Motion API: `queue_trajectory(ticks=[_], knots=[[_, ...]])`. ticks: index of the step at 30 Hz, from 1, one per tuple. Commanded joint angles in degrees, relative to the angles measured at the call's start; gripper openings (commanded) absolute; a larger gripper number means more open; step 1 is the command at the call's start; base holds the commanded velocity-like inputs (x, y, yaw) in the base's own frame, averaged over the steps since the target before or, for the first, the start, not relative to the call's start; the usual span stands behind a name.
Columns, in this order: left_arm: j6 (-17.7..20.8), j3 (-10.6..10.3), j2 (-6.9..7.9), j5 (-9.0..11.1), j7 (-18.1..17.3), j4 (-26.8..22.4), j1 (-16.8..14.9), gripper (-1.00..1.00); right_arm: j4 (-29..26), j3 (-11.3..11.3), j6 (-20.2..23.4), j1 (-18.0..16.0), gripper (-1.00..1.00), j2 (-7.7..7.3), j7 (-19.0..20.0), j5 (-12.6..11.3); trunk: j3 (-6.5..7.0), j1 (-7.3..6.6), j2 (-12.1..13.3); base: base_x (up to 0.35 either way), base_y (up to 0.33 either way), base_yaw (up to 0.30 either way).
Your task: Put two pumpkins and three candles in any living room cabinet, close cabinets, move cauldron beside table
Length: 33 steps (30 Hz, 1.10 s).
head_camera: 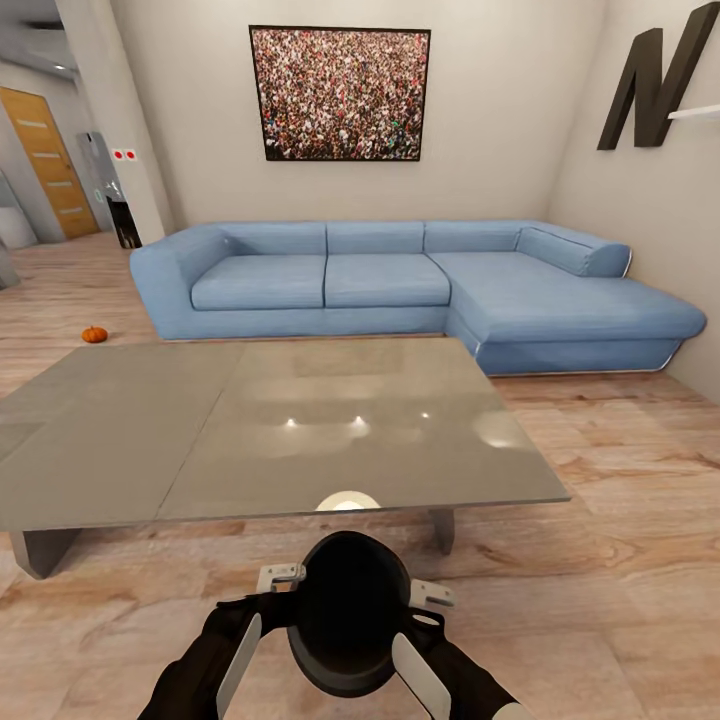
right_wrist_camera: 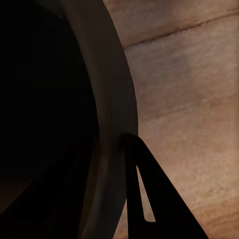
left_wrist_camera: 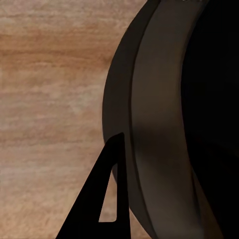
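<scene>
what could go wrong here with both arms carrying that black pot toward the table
1. The cauldron is held between two tools, the left tool and right tool, each on its rim; if the arms drift apart it may drop onto the wood floor.
2. The grey table edge is just ahead, so driving on could knock the cauldron against it.
3. A pumpkin lies on the floor beside the blue sofa, a hazard when turning.

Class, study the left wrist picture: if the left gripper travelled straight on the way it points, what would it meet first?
Probably the wooden floor, seen beyond its finger; the cauldron lies alongside. Depth is unclear.
</scene>
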Motion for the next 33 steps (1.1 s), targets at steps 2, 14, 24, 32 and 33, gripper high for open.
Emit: queue_trajectory(ticks=[2, 14, 24, 32, 33], knots=[[0.3, 0.0, 0.03, -0.3, 0.2, -0.1, 0.0, -1.00, -0.2, 0.2, 0.3, -0.1, -1.00, -0.05, -0.4, 0.6, -0.04, -0.02, 0.0, 0.060, 0.001, 0.000], [0.3, 0.0, 0.03, -0.3, 0.2, -0.1, 0.0, -1.00, -0.2, 0.2, 0.3, -0.1, -1.00, -0.08, -0.4, 0.6, -0.04, -0.02, 0.0, 0.069, 0.000, 0.000], [0.3, 0.0, 0.03, -0.3, 0.2, -0.1, 0.0, -1.00, -0.2, 0.2, 0.3, -0.1, -1.00, -0.08, -0.4, 0.6, -0.04, -0.02, 0.0, 0.001, 0.000, 0.000], [0.3, 0.0, 0.03, -0.3, 0.2, -0.1, 0.0, -1.00, -0.2, 0.2, 0.3, -0.1, -1.00, -0.06, -0.4, 0.6, -1.15, 0.11, -0.1, 0.000, 0.000, 0.000], [0.3, 0.0, 0.03, -0.3, 0.2, -0.1, 0.0, -1.00, -0.2, 0.2, 0.3, -0.1, -1.00, -0.08, -0.4, 0.6, -1.37, 0.14, -0.1, 0.000, 0.000, 0.000]])
